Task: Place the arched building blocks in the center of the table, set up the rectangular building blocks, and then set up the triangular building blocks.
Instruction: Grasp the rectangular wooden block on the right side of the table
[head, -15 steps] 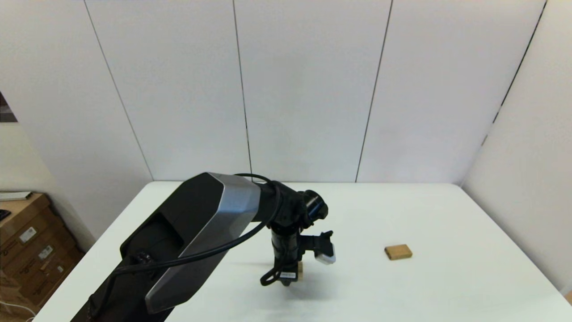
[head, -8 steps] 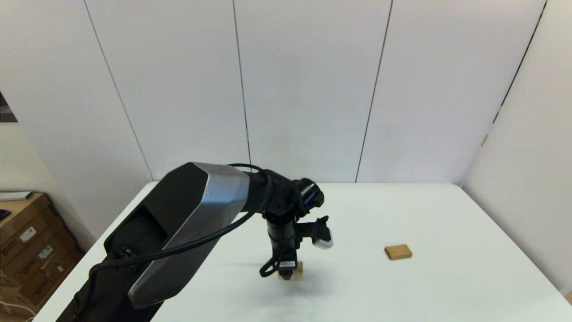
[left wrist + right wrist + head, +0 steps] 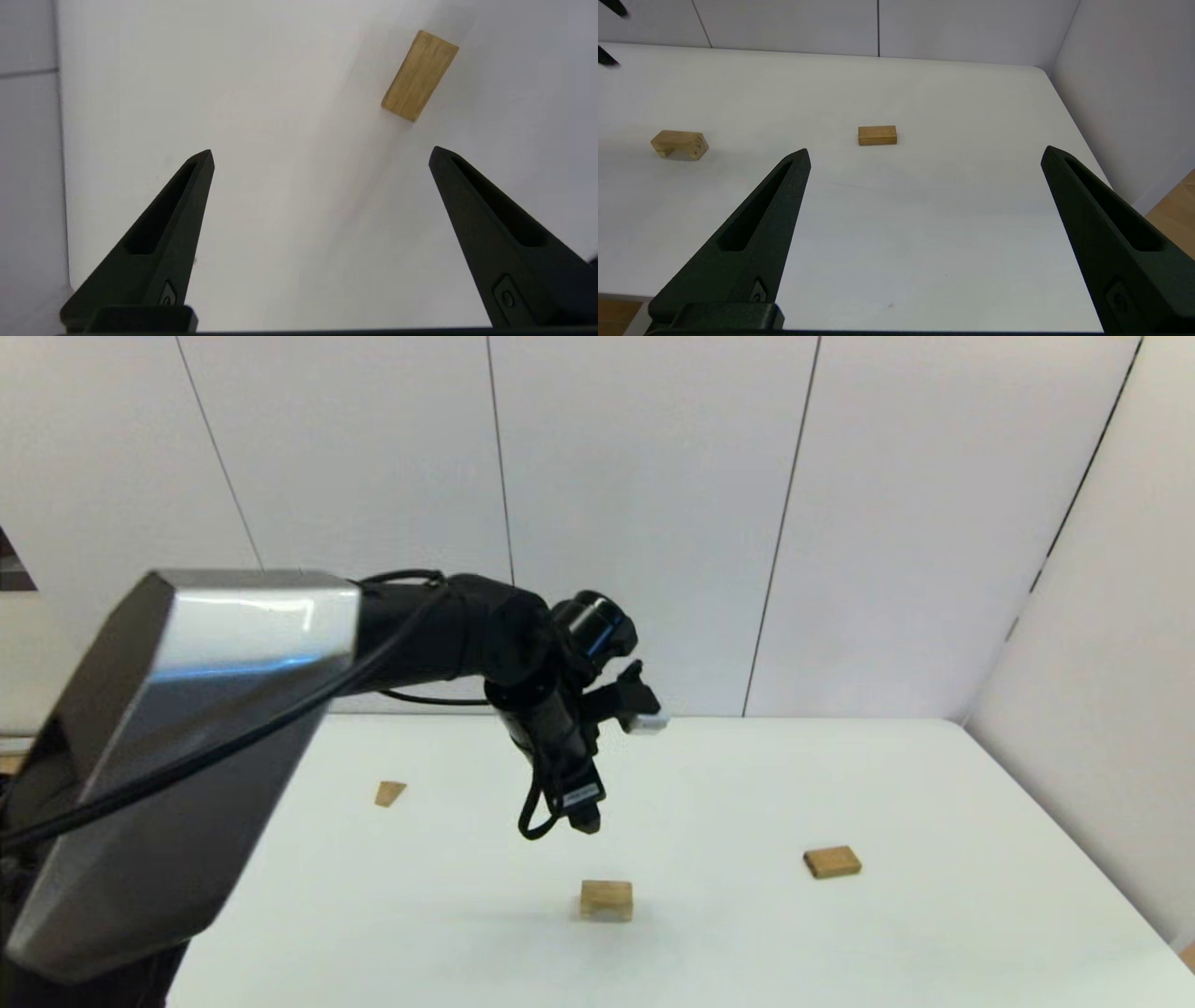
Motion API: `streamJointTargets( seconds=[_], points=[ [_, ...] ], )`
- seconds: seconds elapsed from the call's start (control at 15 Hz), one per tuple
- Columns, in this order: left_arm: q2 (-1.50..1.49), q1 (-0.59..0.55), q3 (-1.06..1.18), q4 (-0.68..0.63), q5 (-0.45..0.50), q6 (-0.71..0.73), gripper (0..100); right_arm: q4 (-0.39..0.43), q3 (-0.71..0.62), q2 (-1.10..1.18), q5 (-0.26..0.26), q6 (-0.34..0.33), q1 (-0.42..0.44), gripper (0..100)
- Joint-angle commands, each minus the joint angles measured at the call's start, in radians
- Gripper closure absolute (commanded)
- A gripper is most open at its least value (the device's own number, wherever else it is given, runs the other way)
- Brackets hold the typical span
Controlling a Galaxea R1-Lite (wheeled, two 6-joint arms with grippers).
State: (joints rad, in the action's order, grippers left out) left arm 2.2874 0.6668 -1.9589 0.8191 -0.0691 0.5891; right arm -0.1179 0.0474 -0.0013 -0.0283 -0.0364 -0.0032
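The left gripper [image 3: 584, 823] hangs in the air above the middle of the white counter [image 3: 934, 933], its two black fingers spread wide and holding nothing, as the left wrist view shows plainly. Directly below it and a little nearer the robot, the arched block [image 3: 606, 900] sits alone on the counter, free of the gripper; from the right wrist view its hollow faces down against the surface, so it stands on its two short feet. Off to the robot's right, well apart from the arched block, the rectangular block [image 3: 832, 861] lies flat on its broad face. On the opposite side, toward the robot's left and farther back, the small triangular block [image 3: 389, 792] lies by itself, also well clear of the others. The big silver-and-black left arm [image 3: 205, 709] reaches in from the left edge and fills much of that side of the scene. The right gripper [image 3: 924, 154] is held high near the robot's edge of the counter, its fingers likewise wide apart and empty, pointing across the surface toward the rectangular block.
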Motion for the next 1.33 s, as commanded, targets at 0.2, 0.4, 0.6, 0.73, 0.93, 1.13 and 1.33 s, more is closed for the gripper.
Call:
streamJointTargets(
  seconds=[0.2,0.4,0.6,0.73,0.93,1.13,1.33],
  points=[
    [-0.31,-0.084,0.04,0.086,-0.057,-0.123,0,0.0,0.0,0.0,-0.001,0.0,0.0,0],
    [-0.456,-0.164,0.12,0.106,-0.133,-0.169,0,0.0,0.0,0.0,-0.001,0.0,0.0,0],
    [-0.6,-0.299,0.167,0.107,-0.136,-0.195,0,0.0,0.0,0.0,-0.001,0.0,0.0,0],
    [-0.674,-0.377,0.193,0.107,-0.144,-0.196,0,0.0,0.0,0.0,-0.001,0.0,0.0,0],
    [-0.853,-0.475,0.333,0.107,-0.158,-0.218,0,0.0,0.0,0.0,-0.001,0.0,0.0,0],
    [-1.086,-0.506,0.491,0.107,-0.161,-0.282,0,0.0,0.0,0.0,-0.001,0.0,0.0,0],
    [-1.315,-0.607,0.652,0.109,-0.176,-0.29,0,0.0,0.0,0.0,-0.001,0.0,0.0,0]
  ],
)
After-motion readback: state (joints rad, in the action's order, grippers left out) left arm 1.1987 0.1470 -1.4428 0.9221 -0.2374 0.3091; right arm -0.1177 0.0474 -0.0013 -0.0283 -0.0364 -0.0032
